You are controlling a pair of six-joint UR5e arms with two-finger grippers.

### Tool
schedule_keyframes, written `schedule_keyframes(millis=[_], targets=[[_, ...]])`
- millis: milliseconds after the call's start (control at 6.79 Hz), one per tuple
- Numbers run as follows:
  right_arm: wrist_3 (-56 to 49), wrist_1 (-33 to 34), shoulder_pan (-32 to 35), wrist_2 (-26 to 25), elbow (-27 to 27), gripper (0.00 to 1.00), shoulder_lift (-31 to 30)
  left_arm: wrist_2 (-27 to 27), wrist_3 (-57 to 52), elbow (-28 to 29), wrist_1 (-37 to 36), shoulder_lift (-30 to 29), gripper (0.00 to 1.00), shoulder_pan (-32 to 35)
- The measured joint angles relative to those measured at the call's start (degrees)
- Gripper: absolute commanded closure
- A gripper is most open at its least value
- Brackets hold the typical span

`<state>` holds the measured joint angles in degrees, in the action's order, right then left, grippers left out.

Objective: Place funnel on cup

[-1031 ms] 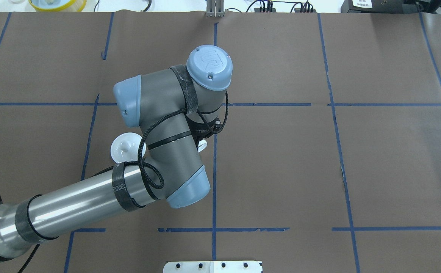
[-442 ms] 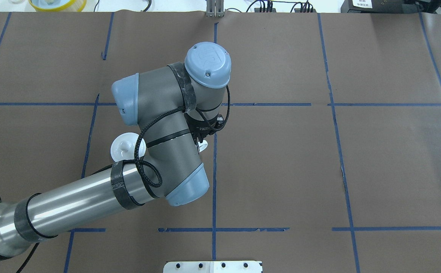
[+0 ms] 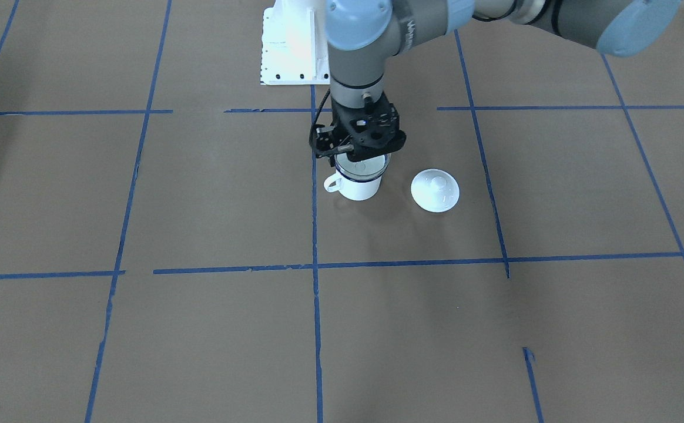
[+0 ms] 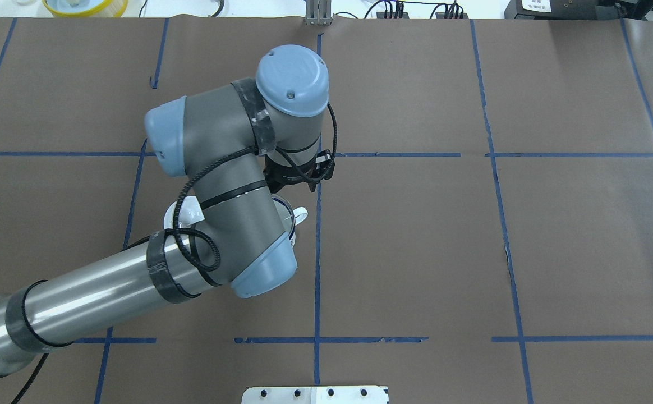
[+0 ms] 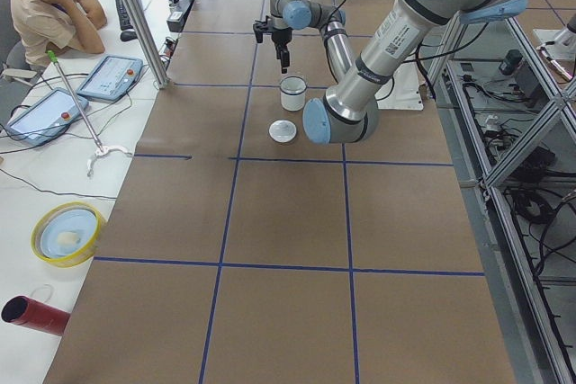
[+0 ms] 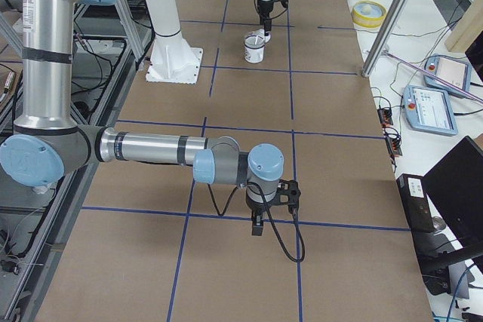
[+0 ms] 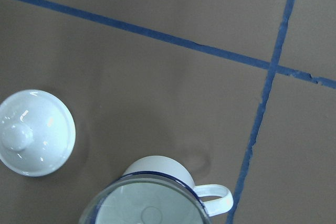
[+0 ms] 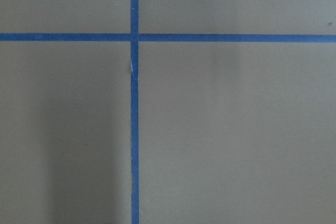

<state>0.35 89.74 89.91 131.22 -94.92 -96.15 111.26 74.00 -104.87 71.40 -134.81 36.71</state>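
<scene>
Brown-papered table (image 3: 201,205), blue tape grid. Left arm (image 4: 107,292) enters from the overhead view's lower left. Left gripper (image 3: 358,154) hangs just above the cup (image 3: 358,189), upper centre of the front view; nothing seen in its grasp, fingers wide open. Right gripper (image 6: 257,225): wide open. White knobbed lid (image 3: 435,190) lies right of the cup, apart. Clear funnel (image 3: 365,169) sits in the cup's mouth.

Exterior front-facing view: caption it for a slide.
Left pincer hovers over the clear funnel seated on the white enamel mug; knobbed white lid lies beside it.
</scene>
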Motion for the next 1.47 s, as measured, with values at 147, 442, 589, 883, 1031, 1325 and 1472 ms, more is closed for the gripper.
schedule_keyframes(millis=[147,442,589,883,1031,1325,1472], targets=[[0.00,0.00,0.00,0.00,0.00,0.00,0.00,0.57,-7.37,-5.74,0.14,4.94,0.00,3.51],[0.00,0.00,0.00,0.00,0.00,0.00,0.01,7.42,-26.25,-9.34,4.89,16.21,0.00,14.42],[0.00,0.00,0.00,0.00,0.00,0.00,0.03,12.27,-36.90,-9.24,9.26,23.52,0.00,21.30],[0.00,0.00,0.00,0.00,0.03,0.00,0.01,17.96,-62.29,-5.16,14.66,36.13,0.00,36.77],[0.00,0.00,0.00,0.00,0.03,0.00,0.00,20.32,-72.25,-0.62,15.41,39.93,0.00,44.20],[0.00,0.00,0.00,0.00,0.02,0.00,0.00,23.68,-79.51,6.32,15.72,46.04,0.00,52.24],[0.00,0.00,0.00,0.00,0.02,0.00,0.00,24.03,-80.34,7.39,15.63,48.03,0.00,53.90]])
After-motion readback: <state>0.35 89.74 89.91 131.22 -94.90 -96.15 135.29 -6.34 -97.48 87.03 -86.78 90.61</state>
